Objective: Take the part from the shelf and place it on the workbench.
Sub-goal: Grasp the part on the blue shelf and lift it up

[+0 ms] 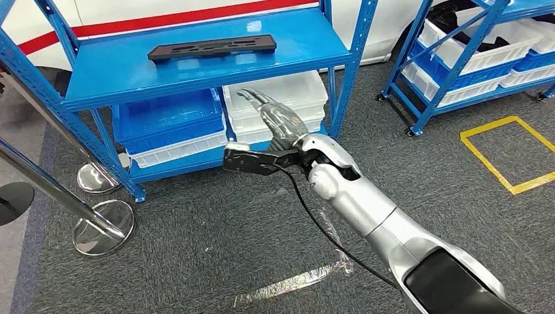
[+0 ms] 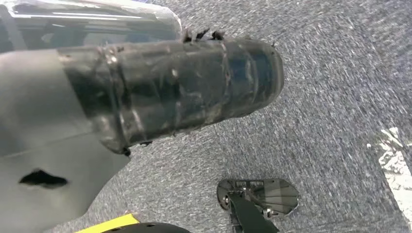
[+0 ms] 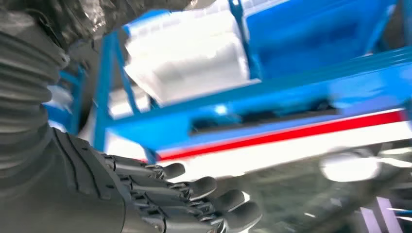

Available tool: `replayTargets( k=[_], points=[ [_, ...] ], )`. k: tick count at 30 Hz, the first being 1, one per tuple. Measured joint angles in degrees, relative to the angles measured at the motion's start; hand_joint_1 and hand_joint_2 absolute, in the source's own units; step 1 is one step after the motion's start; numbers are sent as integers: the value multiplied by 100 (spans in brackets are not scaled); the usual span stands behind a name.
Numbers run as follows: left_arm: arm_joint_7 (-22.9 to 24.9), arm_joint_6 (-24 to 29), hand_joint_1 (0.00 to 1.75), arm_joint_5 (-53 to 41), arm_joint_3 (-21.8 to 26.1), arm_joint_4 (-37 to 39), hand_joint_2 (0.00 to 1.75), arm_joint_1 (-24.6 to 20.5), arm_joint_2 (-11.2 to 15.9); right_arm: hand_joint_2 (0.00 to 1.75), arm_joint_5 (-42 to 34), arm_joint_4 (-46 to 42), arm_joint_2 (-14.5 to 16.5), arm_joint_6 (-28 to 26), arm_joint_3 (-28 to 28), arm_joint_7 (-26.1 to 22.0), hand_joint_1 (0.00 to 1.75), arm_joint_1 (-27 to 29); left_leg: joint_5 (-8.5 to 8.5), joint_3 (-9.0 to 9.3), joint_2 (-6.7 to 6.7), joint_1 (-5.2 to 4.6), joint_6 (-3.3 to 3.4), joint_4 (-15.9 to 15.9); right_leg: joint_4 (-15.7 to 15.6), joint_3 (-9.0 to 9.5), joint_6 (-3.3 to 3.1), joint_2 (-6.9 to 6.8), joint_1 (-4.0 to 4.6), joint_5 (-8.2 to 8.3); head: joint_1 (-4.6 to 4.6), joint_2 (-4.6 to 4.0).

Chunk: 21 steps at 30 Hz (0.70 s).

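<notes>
A long flat black part (image 1: 211, 48) lies on the top blue shelf (image 1: 131, 78) of the rack in the head view. The part (image 3: 265, 116) also appears, blurred, along the shelf edge in the right wrist view. My right hand (image 1: 273, 134) is raised in front of the rack, below and to the right of the part, fingers spread and thumb held out, holding nothing. Its fingers (image 3: 194, 194) stretch out apart. My left hand (image 2: 170, 97) hangs over the grey carpet with a dark taped cover over it; its fingers are hidden.
Blue bins (image 1: 170, 124) and white bins (image 1: 278, 101) fill the lower shelf. Chrome stanchion bases (image 1: 105, 226) stand at the left. A second blue rack (image 1: 471, 46) with white bins stands at the right, beside yellow floor tape (image 1: 510, 154). A white vehicle is behind.
</notes>
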Motion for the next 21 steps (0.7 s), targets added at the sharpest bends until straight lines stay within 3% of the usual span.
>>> replayTargets(
  k=[9,13,15,17,18,19,20,21],
  points=[
    [-116,-138,0,-4,-157,24,0,-24,42,175,527,-753,292,406,1034,327,0,-745,-9,-45,0,-2,12,58,-5,-15,16,0,-22,10,0,0],
    [-189,-225,0,22,-289,53,0,-61,60,0,663,-1088,375,579,1649,499,0,-1133,24,-41,7,33,70,6,2,-43,63,1,-16,2,3,0],
    [-230,-271,0,52,-331,55,0,-79,61,0,564,-1140,389,654,1879,607,0,-1256,70,-7,22,75,122,-70,350,-226,70,6,0,-178,17,0],
    [-268,-319,0,94,-388,55,0,-90,64,0,381,-1142,390,702,2051,727,0,-1324,78,-3,30,79,141,-81,1093,-632,71,11,0,-445,26,0],
    [-283,-337,0,114,-411,56,0,-91,68,0,298,-1138,388,714,2113,776,0,-1331,71,-1,29,79,141,-78,1420,-837,76,10,-5,-505,25,0],
    [-296,-353,0,126,-425,56,0,-90,73,0,240,-1133,384,716,2154,813,0,-1326,57,8,25,81,135,-72,1575,-969,80,9,-11,-463,25,0],
    [-305,-366,0,132,-429,57,0,-88,77,0,205,-1129,381,715,2176,833,0,-1322,35,26,20,86,121,-64,1518,-1005,81,8,-20,-315,27,0],
    [-314,-378,0,136,-432,57,0,-86,78,0,178,-1127,378,714,2199,849,0,-1334,4,53,14,95,95,-50,1245,-934,78,5,-30,-76,26,0]
  ],
)
